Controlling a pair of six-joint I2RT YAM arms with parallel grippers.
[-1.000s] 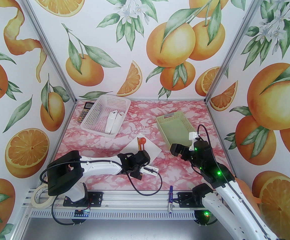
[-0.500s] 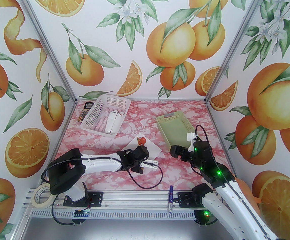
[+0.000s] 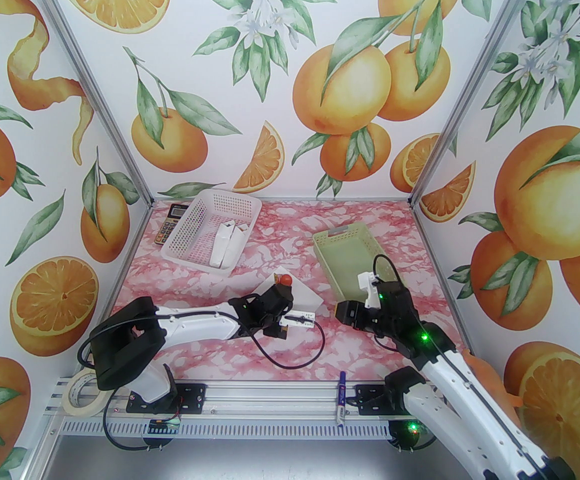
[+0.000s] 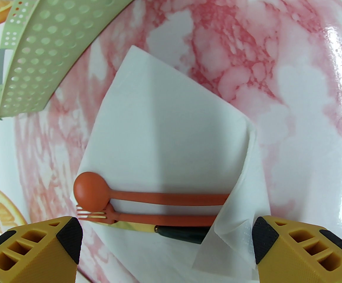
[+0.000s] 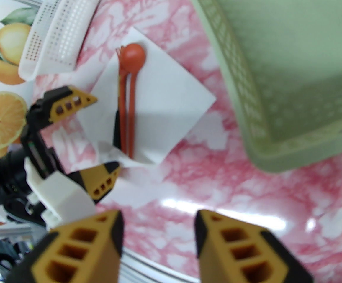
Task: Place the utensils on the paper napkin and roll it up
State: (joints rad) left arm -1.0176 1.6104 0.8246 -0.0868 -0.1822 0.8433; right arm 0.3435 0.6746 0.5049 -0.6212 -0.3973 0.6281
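Far left: a white basket (image 3: pixel 182 235) of rigid plastic lattice, well apart from the napkin.
Left fingers (image 3: pixel 279 293): yellow with black pads, spread wide and gripping nothing, one on either side of the napkin's near corner.
Napkin (image 4: pixel 165 134): a thin, soft square of white paper lying as a diamond on the glossy pink-marbled tabletop (image 3: pixel 279 228). It is mostly flat, with the near corner curled up over the handle ends.
Utensils (image 4: pixel 171 199): on the napkin, side by side and touching. A round-bowled spoon (image 4: pixel 89 190) and a fork (image 4: pixel 91 215), both slim and matte orange-red, lie next to a dark-handled piece that is partly hidden.
Progress: placing looks done, but rolling has hardly begun.
Right fingers (image 3: pixel 344 313): partly open with nothing between them, over bare tabletop near the napkin's right edge.
Far right: a pale green basket (image 3: pixel 355 258) of perforated hard plastic.
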